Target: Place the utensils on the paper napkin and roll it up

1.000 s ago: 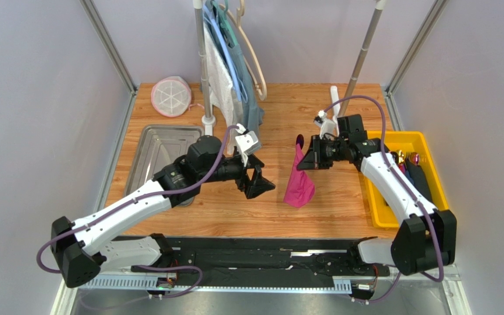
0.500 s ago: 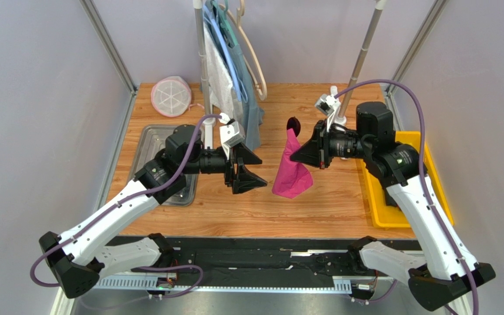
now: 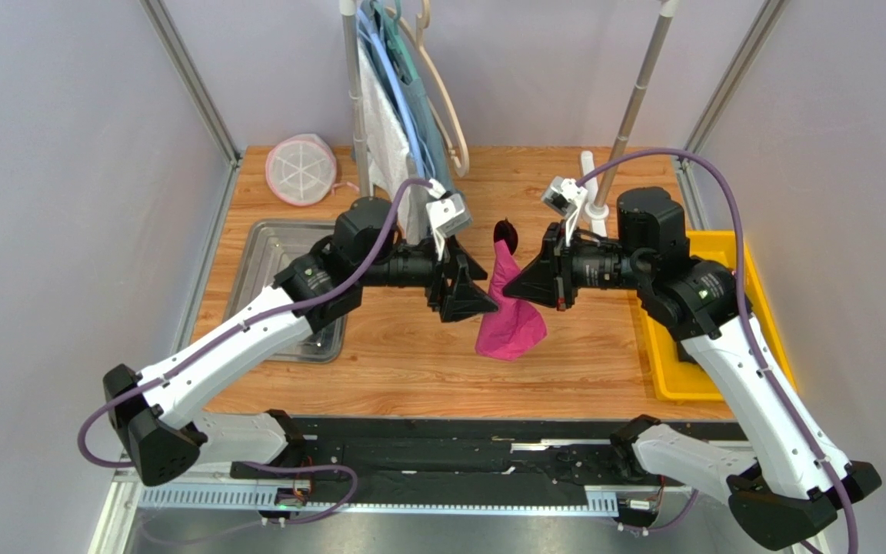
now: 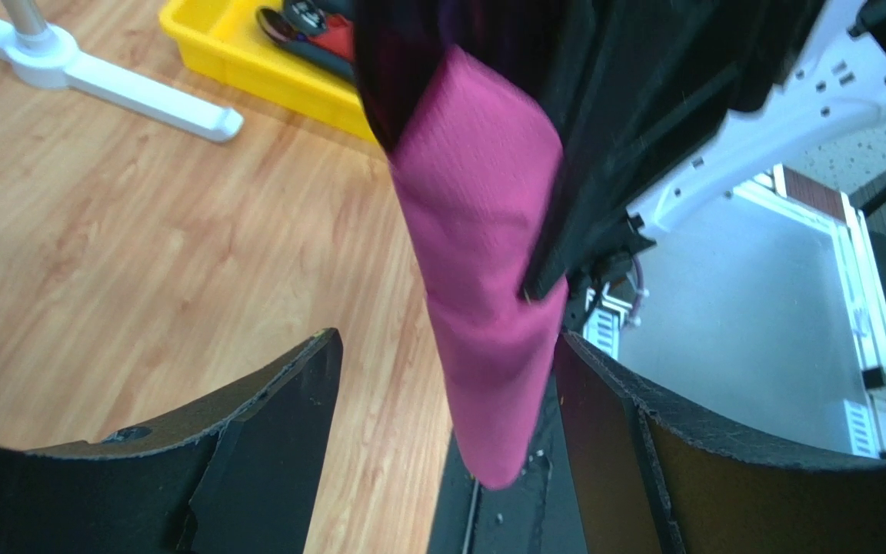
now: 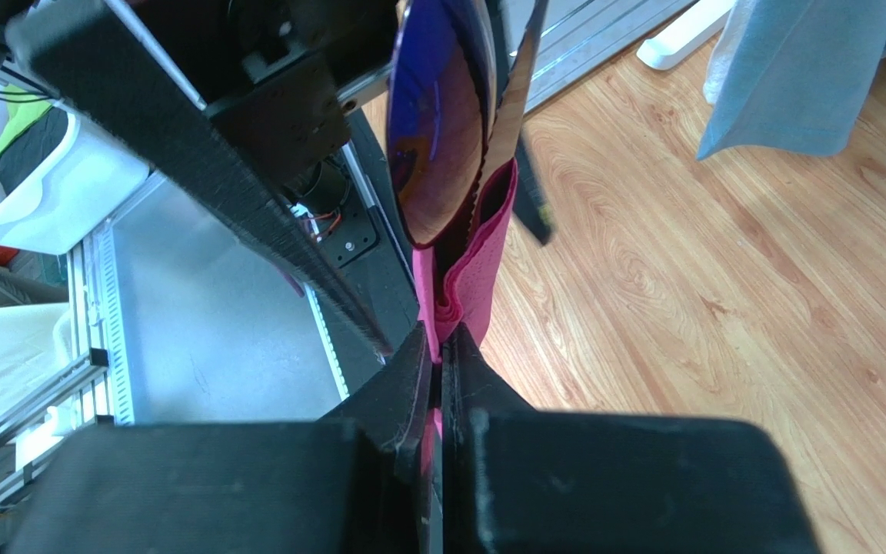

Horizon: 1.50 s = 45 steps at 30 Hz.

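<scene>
The right gripper was clamped on the paper napkin, which hung bunched and loose in the air above the middle of the counter, clear of the wood. A dark spoon stood out of its upper end; whether other utensils lay inside could not be told. The left gripper was spread wide, its fingers either side of the hanging paper without touching it. Judged risks: the fold was open at the top, so the spoon might slide out and drop. A hard close by the left gripper could tear or crumple the thin sheet. The two grippers were near enough that a small misjudged move could bring them together. Around the work: a yellow bin at the right edge held more dark cutlery. A metal tray lay at the left edge. Hanging cloth at the far edge sat just behind the left wrist and could snag it.
</scene>
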Tool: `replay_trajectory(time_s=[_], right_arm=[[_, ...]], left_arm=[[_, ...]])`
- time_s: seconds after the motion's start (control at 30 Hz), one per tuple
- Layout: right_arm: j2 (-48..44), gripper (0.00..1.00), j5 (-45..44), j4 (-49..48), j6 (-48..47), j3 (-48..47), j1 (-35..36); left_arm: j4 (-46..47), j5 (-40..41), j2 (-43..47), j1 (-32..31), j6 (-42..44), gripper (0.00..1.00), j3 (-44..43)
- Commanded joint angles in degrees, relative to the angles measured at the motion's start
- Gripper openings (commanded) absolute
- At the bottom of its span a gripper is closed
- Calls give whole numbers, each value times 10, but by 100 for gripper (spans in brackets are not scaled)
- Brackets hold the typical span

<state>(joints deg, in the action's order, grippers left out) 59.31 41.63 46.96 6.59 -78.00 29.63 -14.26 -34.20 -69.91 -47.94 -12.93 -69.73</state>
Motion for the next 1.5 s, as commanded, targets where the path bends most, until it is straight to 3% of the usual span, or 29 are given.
replay_trajectory(time_s=[0.0,0.13,0.47,0.6,0.73,0.87,0.97,1.0,1.07,1.1,1.17,1.23,1.27,1.33,1.37,1.43,1.47], right_arm=[[-7,0,-10,-26,-11,-20,9],[-6,0,-15,-28,-10,-20,10],[-9,0,-15,-39,4,-22,11],[-11,0,-15,-40,6,-22,11],[-16,0,-15,-45,12,-20,10],[-17,0,-18,-46,13,-21,11],[-20,0,-17,-51,18,-19,10],[-21,0,-16,-53,20,-19,11],[-23,0,-16,-56,25,-18,10],[-24,0,-16,-57,27,-17,11],[-29,0,-18,-62,31,-16,11],[-34,0,-18,-66,35,-14,11],[-35,3,-17,-65,35,-14,11],[-38,20,-29,-59,32,-14,10],[-43,35,-33,-55,29,-14,10],[-50,51,-44,-43,19,-13,5],[-55,64,-44,-39,16,-13,5]], left_arm=[[-17,14,-28,-2,-9,76,-55],[36,-16,-27,-10,-11,72,-39],[52,-43,-46,-12,-24,66,-38],[75,-61,-43,-11,-20,57,-24],[78,-75,-46,-14,-21,60,-17],[90,-82,-44,-13,-18,56,-10],[100,-86,-46,-13,-19,45,-8],[100,-86,-47,-13,-18,34,-10],[106,-87,-46,-13,-19,21,-8],[109,-87,-44,-14,-20,9,-4],[114,-89,-38,-13,-21,0,3],[121,-93,-32,-7,-28,0,14],[138,-97,-25,-1,-52,0,22],[179,-116,-19,18,-78,0,44],[191,-119,-13,22,-89,0,47],[208,-134,-6,36,-99,0,56],[216,-139,-1,37,-101,0,57]])
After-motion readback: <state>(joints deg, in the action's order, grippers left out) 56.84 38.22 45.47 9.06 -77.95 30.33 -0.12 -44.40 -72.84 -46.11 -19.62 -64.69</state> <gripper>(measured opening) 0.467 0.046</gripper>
